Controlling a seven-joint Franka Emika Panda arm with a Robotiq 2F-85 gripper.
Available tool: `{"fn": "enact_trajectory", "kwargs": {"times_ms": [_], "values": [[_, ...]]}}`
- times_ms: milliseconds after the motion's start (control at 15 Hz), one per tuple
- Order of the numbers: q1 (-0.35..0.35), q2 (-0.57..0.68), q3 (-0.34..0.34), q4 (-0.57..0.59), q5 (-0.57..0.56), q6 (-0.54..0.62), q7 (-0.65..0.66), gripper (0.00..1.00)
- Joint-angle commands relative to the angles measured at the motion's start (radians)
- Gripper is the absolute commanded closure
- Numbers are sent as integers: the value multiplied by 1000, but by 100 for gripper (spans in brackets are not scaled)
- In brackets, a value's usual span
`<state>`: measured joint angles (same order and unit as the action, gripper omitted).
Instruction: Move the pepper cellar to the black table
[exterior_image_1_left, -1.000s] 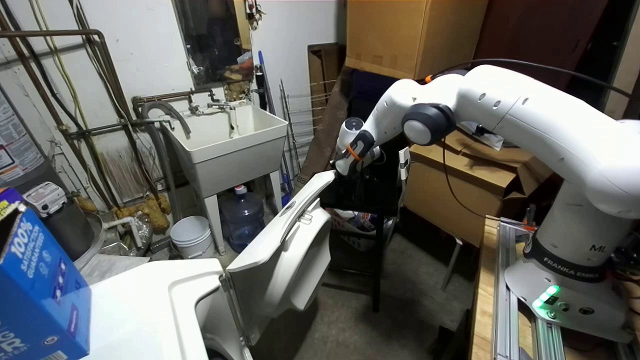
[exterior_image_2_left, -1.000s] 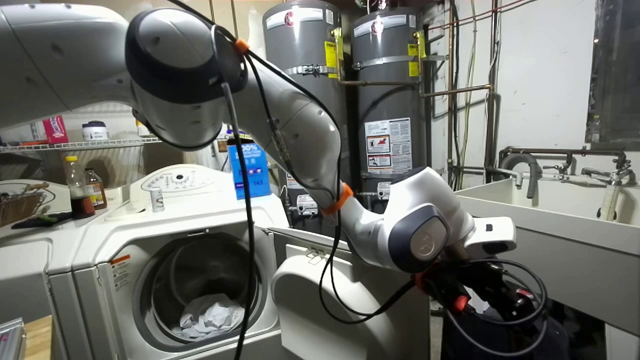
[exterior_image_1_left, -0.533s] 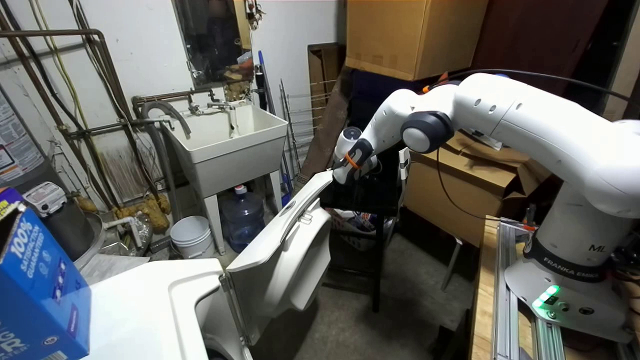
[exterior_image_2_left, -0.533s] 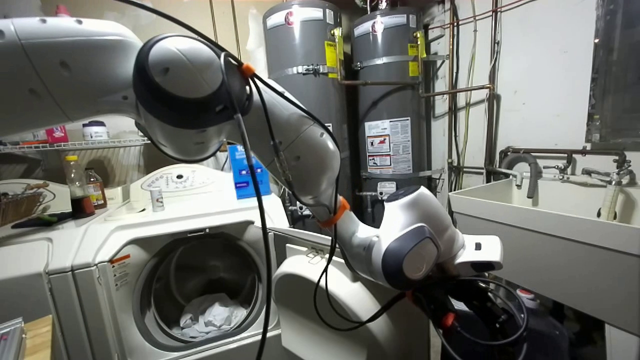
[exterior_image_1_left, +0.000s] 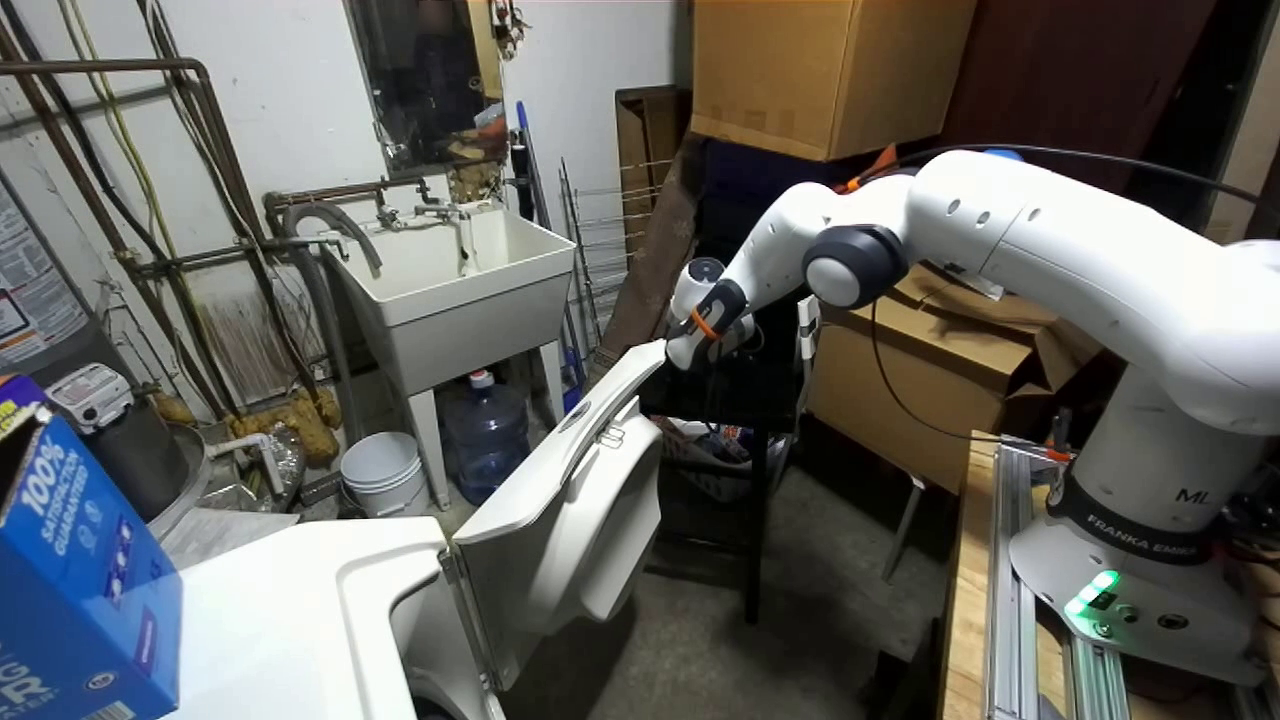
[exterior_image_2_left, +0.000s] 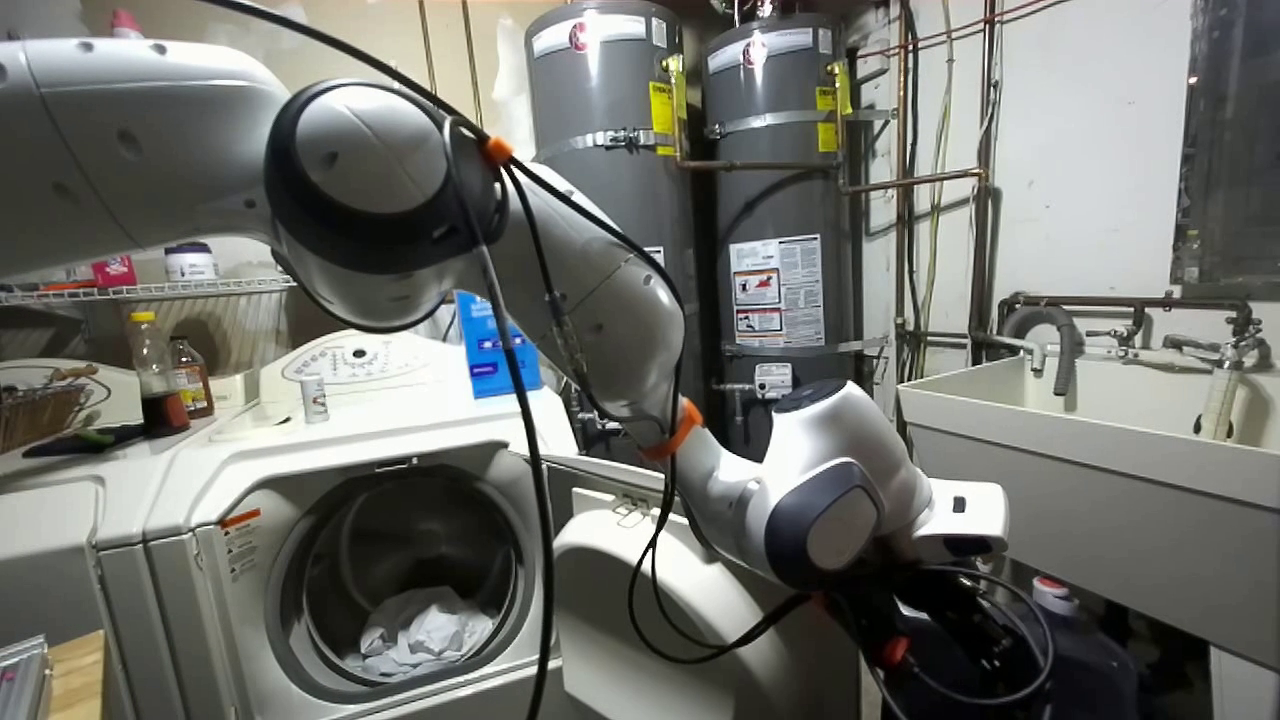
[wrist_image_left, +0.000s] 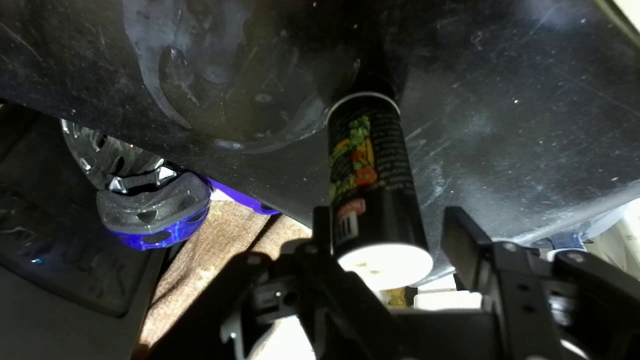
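Across the room, left to right: one blue box (exterior_image_1_left: 95, 575) on a white machine (exterior_image_1_left: 275, 615), one pale sink (exterior_image_1_left: 480, 335), then one black table (exterior_image_1_left: 765, 400)! And on that table, the wrist view shows one pepper cellar (wrist_image_left: 377, 175), apparently upright, white end near. One gripper (wrist_image_left: 387, 220) straddles it, two fingers (wrist_image_left: 465, 245) apart, clear gap at right; that spread likely leaves the cellar bearing its own weight, just where the task wants it.

Cloth (exterior_image_2_left: 428, 632) in open laundry machine (exterior_image_2_left: 234, 615); blue box (exterior_image_2_left: 497, 355) on top; bucket (exterior_image_1_left: 383, 480) near sink (exterior_image_1_left: 485, 335).
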<state>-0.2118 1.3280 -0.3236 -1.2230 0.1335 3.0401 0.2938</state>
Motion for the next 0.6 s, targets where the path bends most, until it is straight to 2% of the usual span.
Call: {"fn": "enact_trajectory", "kwargs": {"times_ms": [0,67,267,533], "values": [[-24,19,28,50,15,-24,-11,8],[-26,20,31,54,14,-26,-11,2],[-15,5,22,28,16,-1,-5,0],[49,-58,-73,-82,14,56,60,0]]}}
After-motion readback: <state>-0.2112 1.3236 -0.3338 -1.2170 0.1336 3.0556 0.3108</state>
